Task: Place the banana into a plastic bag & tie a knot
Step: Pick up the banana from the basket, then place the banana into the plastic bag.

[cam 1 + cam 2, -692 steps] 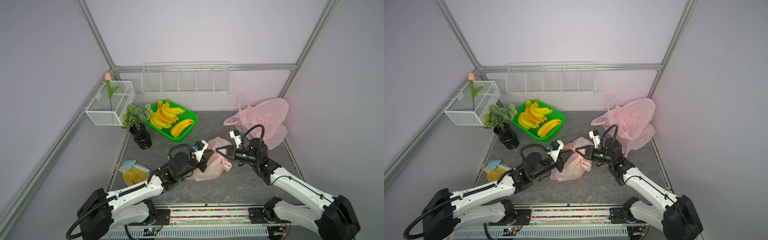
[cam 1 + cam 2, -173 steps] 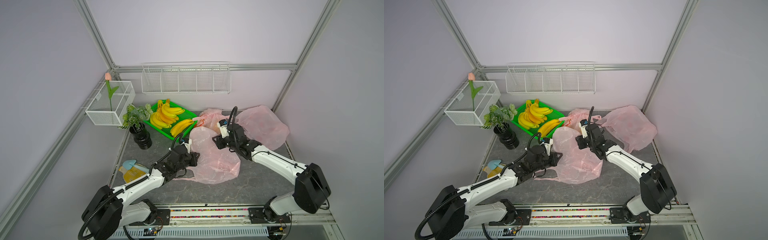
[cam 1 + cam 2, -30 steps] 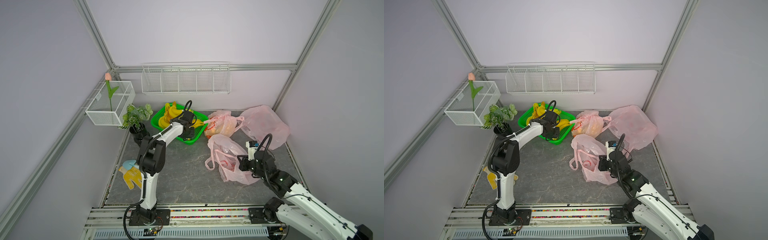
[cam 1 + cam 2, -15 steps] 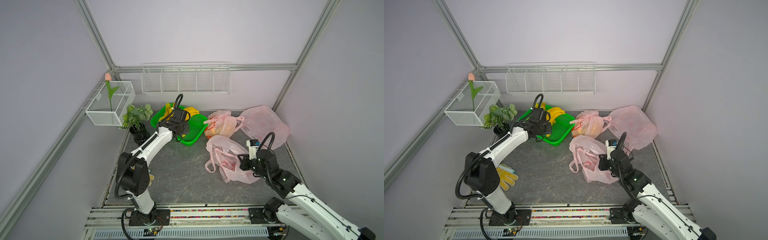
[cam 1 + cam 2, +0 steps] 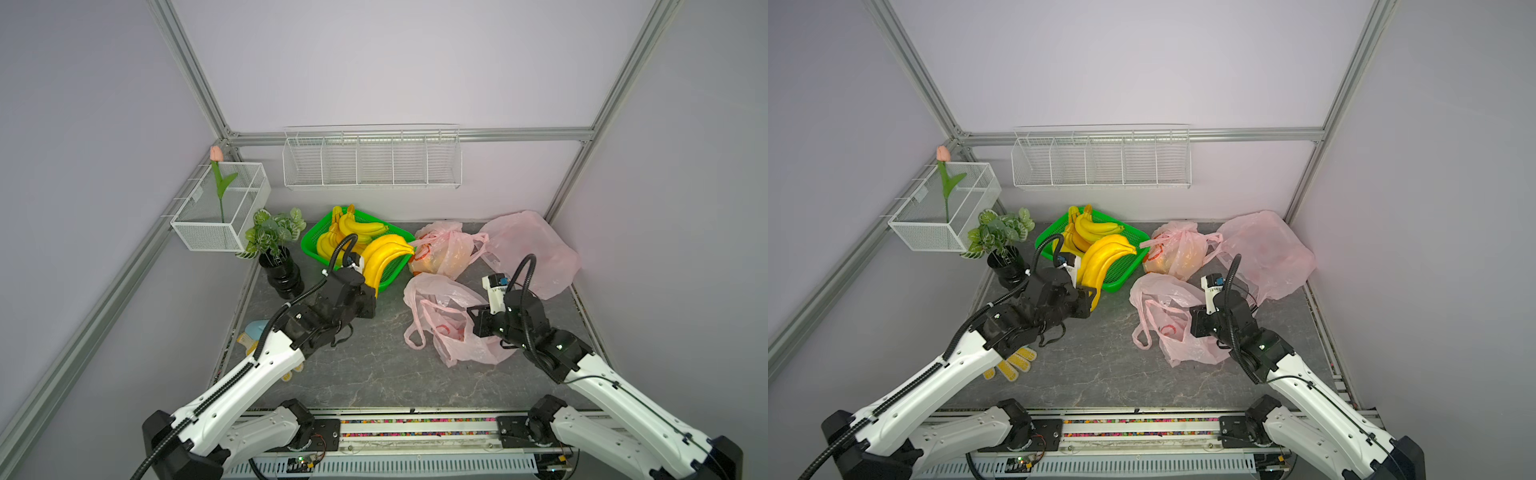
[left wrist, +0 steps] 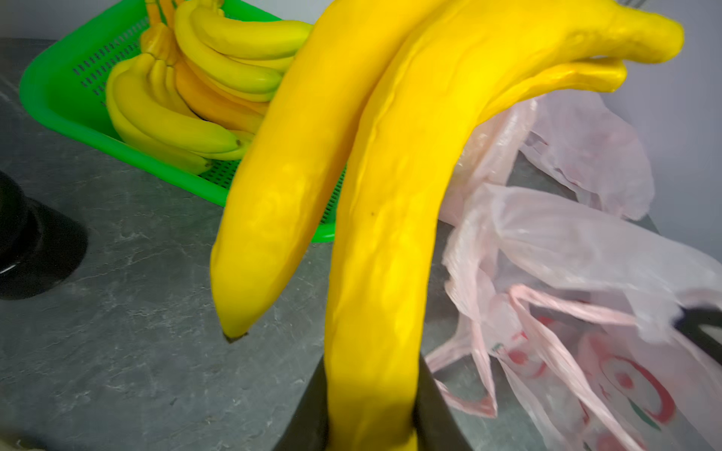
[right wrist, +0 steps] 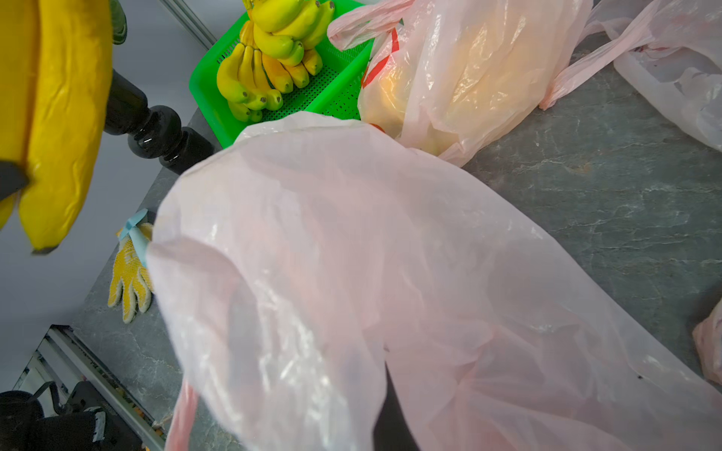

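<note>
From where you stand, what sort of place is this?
Probably a robot test booth, not a real shop: bare walls on a metal frame, a left arm and right arm mounted on a rail, and staged props, a green basket of bananas and pink plastic bags.

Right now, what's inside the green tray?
Loose banana bunches lie in the tray. The held bunch in the left gripper covers its near part in both top views, so that part is unseen there.
</note>
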`<state>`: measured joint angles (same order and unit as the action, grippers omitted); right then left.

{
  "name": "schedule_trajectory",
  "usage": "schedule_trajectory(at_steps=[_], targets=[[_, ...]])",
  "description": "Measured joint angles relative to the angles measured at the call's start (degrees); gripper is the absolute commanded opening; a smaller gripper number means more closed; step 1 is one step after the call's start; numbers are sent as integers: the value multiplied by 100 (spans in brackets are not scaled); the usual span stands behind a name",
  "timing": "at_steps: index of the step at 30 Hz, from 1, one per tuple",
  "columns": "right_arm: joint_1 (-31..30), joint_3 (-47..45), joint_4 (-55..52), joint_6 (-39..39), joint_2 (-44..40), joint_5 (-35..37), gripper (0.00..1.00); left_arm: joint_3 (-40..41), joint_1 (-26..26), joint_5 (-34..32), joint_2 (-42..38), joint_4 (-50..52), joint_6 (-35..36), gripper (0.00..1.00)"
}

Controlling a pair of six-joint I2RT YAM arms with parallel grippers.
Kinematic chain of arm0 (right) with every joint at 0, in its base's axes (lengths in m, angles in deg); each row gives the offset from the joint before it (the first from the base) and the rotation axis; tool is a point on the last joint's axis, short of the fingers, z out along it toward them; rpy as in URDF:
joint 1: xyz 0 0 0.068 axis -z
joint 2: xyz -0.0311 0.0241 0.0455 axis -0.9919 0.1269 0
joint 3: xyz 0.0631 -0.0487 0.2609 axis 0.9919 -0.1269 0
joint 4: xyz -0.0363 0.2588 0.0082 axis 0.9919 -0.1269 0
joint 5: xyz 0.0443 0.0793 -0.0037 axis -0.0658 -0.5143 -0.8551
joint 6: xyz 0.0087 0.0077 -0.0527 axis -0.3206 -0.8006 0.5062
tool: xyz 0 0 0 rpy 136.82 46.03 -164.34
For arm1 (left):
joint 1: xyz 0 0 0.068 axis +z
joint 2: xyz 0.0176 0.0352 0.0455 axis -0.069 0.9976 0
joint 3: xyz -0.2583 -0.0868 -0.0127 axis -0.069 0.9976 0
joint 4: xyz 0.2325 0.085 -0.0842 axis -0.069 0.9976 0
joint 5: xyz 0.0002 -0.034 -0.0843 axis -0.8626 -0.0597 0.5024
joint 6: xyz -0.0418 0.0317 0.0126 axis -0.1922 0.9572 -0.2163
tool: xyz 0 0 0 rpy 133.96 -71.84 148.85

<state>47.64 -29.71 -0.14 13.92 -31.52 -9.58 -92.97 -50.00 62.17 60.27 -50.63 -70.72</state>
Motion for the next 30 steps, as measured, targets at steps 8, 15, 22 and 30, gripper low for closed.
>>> schedule_trajectory(at_steps=[8, 15, 22, 30], targets=[[0, 190, 0, -2, 81, 26, 7, 804, -1174, -376, -898, 894, -522, 17], [0, 192, 15, -59, 170, 39, 7, 1436, -1718, -120, -1012, 929, -1200, 17], [0, 192, 168, -175, 170, -90, 7, 1840, -1751, 199, -227, 439, -1611, 17], [-55, 46, 385, -306, 153, -249, 7, 1755, -1853, 299, 291, 4, -1687, 18]])
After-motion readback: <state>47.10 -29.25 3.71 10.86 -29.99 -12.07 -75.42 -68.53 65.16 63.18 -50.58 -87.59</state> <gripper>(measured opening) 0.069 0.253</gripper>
